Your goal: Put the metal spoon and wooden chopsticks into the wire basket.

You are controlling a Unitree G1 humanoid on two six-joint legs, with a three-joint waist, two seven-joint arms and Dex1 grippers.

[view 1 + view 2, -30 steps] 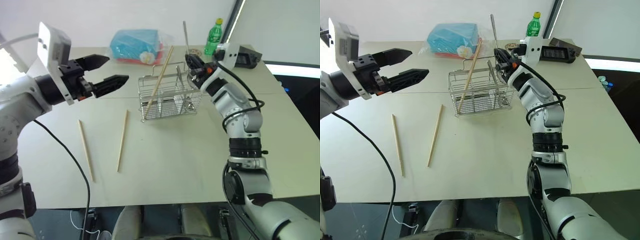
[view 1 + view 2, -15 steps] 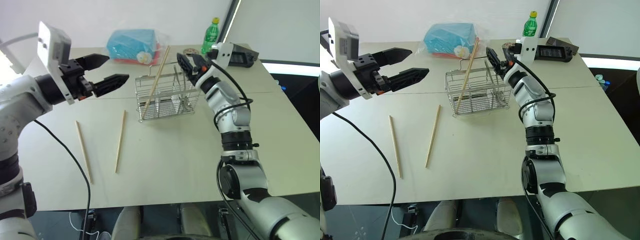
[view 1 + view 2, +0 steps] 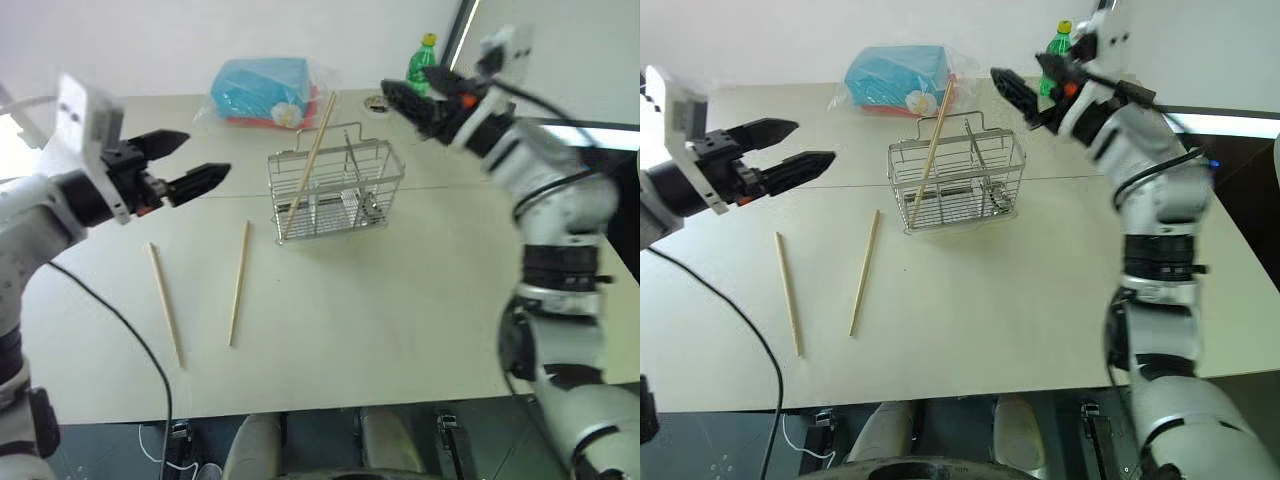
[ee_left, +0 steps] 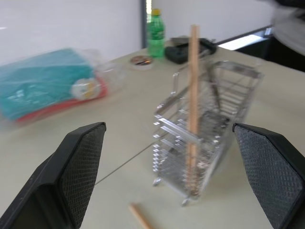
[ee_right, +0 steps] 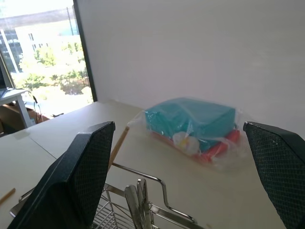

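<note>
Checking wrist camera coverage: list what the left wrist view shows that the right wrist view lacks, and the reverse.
Left wrist view: the green bottle, a dark device, and the wire basket down to its feet. Right wrist view: a window with trees outside. Both: the basket's rim, the chopstick leaning in it, and the teal package.

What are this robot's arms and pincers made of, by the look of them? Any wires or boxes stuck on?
Both arms are silver-grey rounded shells with black rings at the joints. Each ends in two black tapered fingers with cross-hatched pads. A white box sits on each wrist, beside the left gripper and the right gripper. Black cables loop along the arms, and the right gripper shows a small orange spot.
</note>
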